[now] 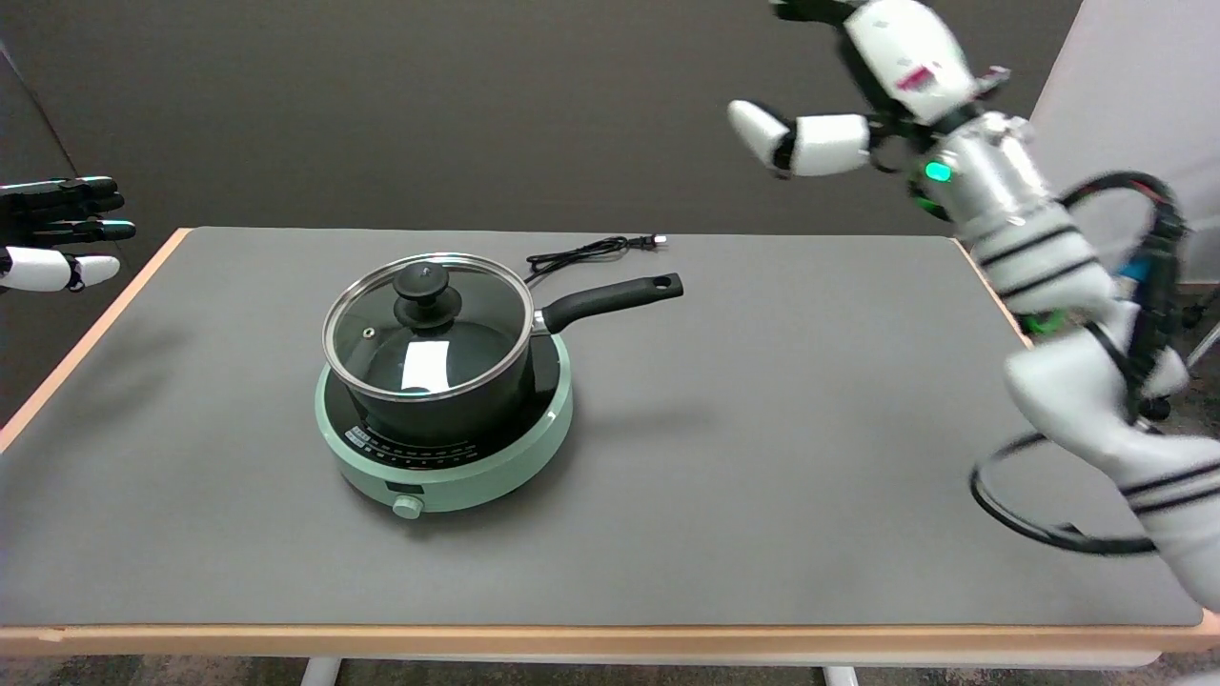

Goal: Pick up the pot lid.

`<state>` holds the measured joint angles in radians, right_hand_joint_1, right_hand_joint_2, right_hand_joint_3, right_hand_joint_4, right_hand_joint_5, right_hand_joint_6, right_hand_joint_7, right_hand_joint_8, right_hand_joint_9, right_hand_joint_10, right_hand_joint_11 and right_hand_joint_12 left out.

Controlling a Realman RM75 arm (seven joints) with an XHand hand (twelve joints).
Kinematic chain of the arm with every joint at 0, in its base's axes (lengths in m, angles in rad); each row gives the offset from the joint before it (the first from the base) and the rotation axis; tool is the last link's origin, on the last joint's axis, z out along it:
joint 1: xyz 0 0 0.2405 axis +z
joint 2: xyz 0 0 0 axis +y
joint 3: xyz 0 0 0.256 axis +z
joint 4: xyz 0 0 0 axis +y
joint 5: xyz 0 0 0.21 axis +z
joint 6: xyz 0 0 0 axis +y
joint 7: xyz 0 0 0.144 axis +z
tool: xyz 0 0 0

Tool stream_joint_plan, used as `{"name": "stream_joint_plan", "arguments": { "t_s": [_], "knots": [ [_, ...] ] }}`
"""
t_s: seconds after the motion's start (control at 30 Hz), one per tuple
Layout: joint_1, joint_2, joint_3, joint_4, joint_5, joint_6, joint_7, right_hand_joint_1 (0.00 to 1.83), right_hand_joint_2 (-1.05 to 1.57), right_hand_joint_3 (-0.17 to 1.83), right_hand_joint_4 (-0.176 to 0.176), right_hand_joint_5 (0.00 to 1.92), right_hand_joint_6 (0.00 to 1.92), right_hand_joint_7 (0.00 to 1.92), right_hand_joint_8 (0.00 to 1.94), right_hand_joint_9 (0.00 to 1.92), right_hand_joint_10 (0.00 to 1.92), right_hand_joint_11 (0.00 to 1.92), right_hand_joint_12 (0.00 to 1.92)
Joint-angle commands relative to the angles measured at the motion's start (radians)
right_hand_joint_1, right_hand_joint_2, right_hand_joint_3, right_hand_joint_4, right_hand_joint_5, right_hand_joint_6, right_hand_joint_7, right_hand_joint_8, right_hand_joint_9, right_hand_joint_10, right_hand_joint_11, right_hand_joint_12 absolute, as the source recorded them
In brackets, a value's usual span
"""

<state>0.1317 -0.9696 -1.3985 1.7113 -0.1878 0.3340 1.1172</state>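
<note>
Right hand (877,67): raised at upper right, well apart from the cookware, fingers spread, holding nothing. Pot lid (427,324): glass, black knob, seated on black pot (457,395). Pot: on green induction cooker (448,467), grey table (762,457).

right hand (882,71) raised (empty, fingers (762,129) apart) | pot lid (426,324) on pot (448,400) | cooker (457,467) beneath

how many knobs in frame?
2. One black knob on top of the glass lid; one green dial on the cooker's front edge. None seem hidden.
</note>
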Motion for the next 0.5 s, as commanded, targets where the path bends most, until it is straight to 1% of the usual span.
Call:
{"name": "stream_joint_plan", "arguments": {
  "t_s": [0.03, 0.07, 0.13, 0.17, 0.27, 0.3, 0.33, 0.43, 0.5],
  "knots": [
    [0.55, -0.207, -0.533, -0.304, -0.293, -0.267, 0.188, 0.58, 0.53, 0.88, 0.06, 0.31, 0.16, 0.42, 0.17, 0.51, 0.28, 0.38, 0.73],
    [0.565, -0.226, -0.549, -0.322, -0.29, -0.289, 0.188, 0.58, 0.53, 0.88, 0.059, 0.32, 0.16, 0.43, 0.17, 0.52, 0.28, 0.38, 0.73],
    [0.616, -0.292, -0.591, -0.376, -0.277, -0.376, 0.188, 0.59, 0.53, 0.88, 0.059, 0.33, 0.16, 0.44, 0.17, 0.52, 0.28, 0.38, 0.74],
    [0.629, -0.305, -0.605, -0.392, -0.269, -0.394, 0.188, 0.59, 0.53, 0.88, 0.059, 0.33, 0.17, 0.45, 0.18, 0.53, 0.29, 0.39, 0.76],
    [0.682, -0.352, -0.658, -0.479, -0.159, -0.433, 0.186, 0.59, 0.54, 0.88, 0.06, 0.35, 0.17, 0.47, 0.18, 0.54, 0.3, 0.39, 0.78],
    [0.707, -0.364, -0.682, -0.513, -0.081, -0.433, 0.183, 0.59, 0.54, 0.88, 0.06, 0.35, 0.17, 0.47, 0.18, 0.54, 0.3, 0.39, 0.78],
    [0.733, -0.368, -0.714, -0.537, 0.002, -0.435, 0.174, 0.59, 0.54, 0.88, 0.059, 0.35, 0.17, 0.48, 0.18, 0.55, 0.3, 0.4, 0.79],
    [0.779, -0.357, -0.786, -0.542, 0.138, -0.451, 0.079, 0.63, 0.52, 0.92, 0.053, 0.36, 0.15, 0.49, 0.17, 0.53, 0.33, 0.39, 0.78],
    [0.792, -0.339, -0.817, -0.496, 0.235, -0.483, -0.065, 0.66, 0.52, 0.92, 0.041, 0.36, 0.15, 0.49, 0.17, 0.53, 0.32, 0.38, 0.77]
  ]
}}
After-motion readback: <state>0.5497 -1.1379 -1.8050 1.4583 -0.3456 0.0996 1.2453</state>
